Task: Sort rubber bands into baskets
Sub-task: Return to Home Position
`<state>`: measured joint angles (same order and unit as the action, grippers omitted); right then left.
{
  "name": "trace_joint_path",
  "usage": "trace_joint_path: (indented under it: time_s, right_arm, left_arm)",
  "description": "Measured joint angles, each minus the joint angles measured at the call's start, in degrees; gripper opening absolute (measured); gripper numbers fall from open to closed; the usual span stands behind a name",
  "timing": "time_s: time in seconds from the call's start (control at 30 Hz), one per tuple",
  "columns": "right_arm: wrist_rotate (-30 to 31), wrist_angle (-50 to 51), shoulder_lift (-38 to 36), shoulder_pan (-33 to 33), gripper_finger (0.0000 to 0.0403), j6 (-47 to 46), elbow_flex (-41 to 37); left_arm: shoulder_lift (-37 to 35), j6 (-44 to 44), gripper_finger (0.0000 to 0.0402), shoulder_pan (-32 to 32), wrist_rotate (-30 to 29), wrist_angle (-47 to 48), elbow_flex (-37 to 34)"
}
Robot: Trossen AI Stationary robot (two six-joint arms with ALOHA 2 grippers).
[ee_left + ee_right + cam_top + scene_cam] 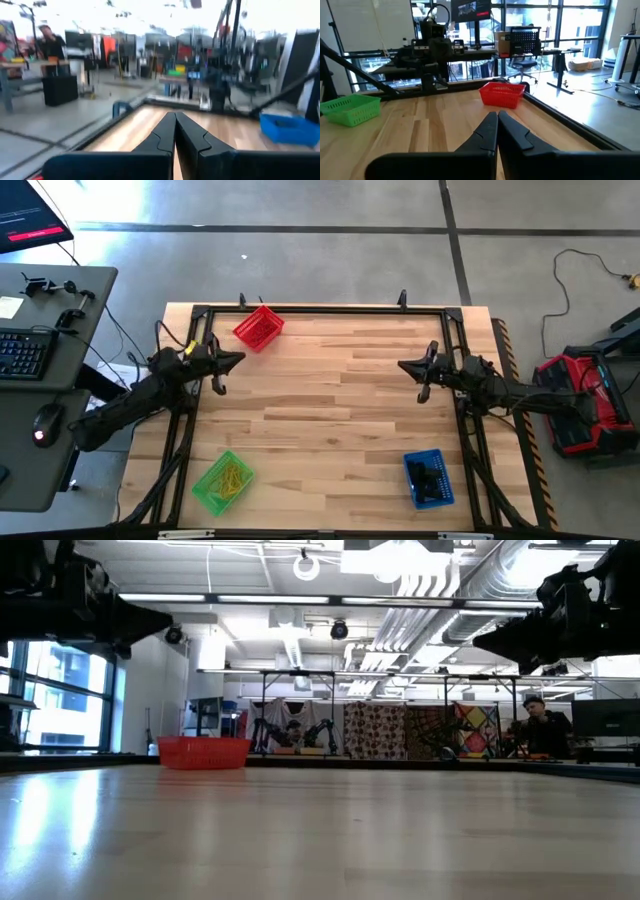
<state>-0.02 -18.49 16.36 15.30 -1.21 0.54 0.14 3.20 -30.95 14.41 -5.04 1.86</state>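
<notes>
Above the table, the left gripper and the right gripper hang with fingers pressed together. Yellow rubber bands lie in the green basket, black rubber bands in the blue basket; the red basket stands apart.

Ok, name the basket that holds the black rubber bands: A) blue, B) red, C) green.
A: the high view shows the black rubber bands inside the blue basket; the green basket holds yellow bands.
</notes>
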Motion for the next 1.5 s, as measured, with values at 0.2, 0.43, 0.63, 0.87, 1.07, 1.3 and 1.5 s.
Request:
trace_joint_path:
  time_s: [0.2,0.43,0.63,0.87,1.07,1.3,1.5]
  right_arm:
    - [0.4,-1.2,0.0,-1.4,0.0,-0.3,0.0]
    - [4.3,-1.8,0.0,-3.3,0.0,1.1,0.0]
    - [6.1,-0.1,0.0,-3.4,0.0,0.7,0.0]
    - [9.9,5.6,0.0,-3.3,0.0,1.2,0.0]
    - [7.5,9.7,-1.8,-3.3,0.0,-0.6,0.0]
    - [5.5,14.4,-5.5,-3.3,0.0,-2.9,0.0]
    - [8.8,16.2,-5.8,-3.3,0.0,-4.3,0.0]
  left_arm:
    - [0.5,-1.2,0.0,6.6,-9.8,-3.7,-1.1]
    - [0.0,-4.8,0.0,17.2,-21.2,-1.0,-1.2]
    - [0.0,-8.5,0.0,25.5,-28.5,0.8,-1.1]
    - [0.7,-6.8,0.0,27.0,-20.9,3.6,-1.1]
    - [0.1,-6.2,0.0,24.1,-18.5,3.9,-1.1]
    - [1.1,-5.3,0.0,21.6,-15.0,4.7,-1.1]
    - [2.8,-4.9,0.0,21.2,-15.1,4.6,-1.1]
